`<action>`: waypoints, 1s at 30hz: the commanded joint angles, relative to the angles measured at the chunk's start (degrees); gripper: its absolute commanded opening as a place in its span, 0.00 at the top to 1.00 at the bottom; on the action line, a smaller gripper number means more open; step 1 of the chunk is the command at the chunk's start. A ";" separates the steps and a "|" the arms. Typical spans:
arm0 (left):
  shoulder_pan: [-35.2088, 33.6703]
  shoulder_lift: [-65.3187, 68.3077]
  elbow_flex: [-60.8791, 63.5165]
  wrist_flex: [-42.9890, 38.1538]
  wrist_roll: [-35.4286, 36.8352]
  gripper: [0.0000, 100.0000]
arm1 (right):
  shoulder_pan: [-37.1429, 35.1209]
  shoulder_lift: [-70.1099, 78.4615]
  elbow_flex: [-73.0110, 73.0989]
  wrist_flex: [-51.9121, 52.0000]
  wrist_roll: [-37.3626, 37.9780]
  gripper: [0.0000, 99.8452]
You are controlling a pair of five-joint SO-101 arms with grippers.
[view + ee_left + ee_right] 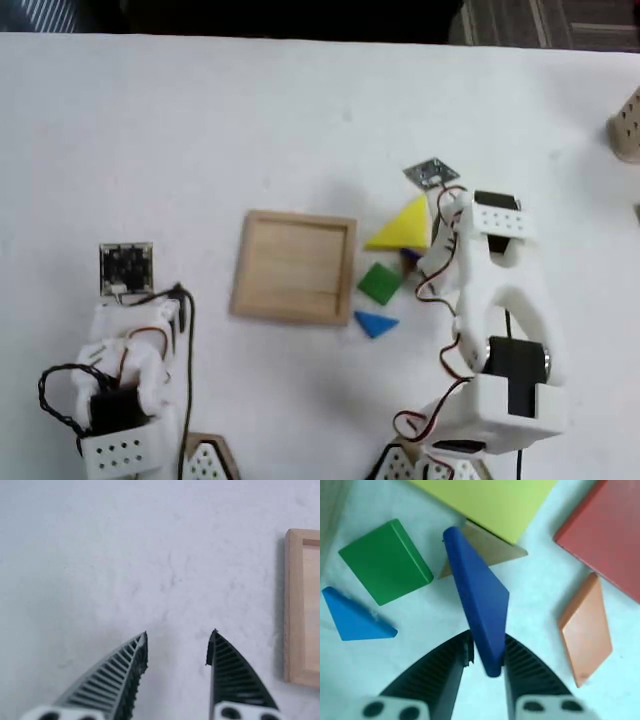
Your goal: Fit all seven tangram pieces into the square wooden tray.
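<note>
The square wooden tray (295,267) lies empty mid-table; its edge (300,605) shows beside my left gripper (180,635), which hovers open over bare white table at the near left. My right gripper (487,645) is shut on a dark blue piece (480,600), held on edge above the cluster right of the tray. Around it lie a green square (385,562), a light blue triangle (355,620), a yellow triangle (490,500), a red piece (605,535), an orange parallelogram (585,627) and a tan piece (495,550) partly under the yellow one.
From above, the yellow triangle (405,225), green square (380,282) and light blue triangle (376,323) sit close to the tray's right side. A perforated tan object (625,125) stands at the far right edge. Open table stretches behind and left of the tray.
</note>
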 commanded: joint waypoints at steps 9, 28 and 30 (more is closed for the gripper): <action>-0.66 -0.57 -0.18 -1.76 0.00 0.79 | -4.35 -0.57 2.55 -9.54 0.79 0.80; -0.66 -0.57 -0.18 -1.76 0.00 0.79 | -7.25 -1.27 3.52 -8.04 0.35 0.98; -0.66 -0.57 -0.18 -1.76 0.00 0.79 | -7.60 -1.80 1.85 -4.62 0.26 0.98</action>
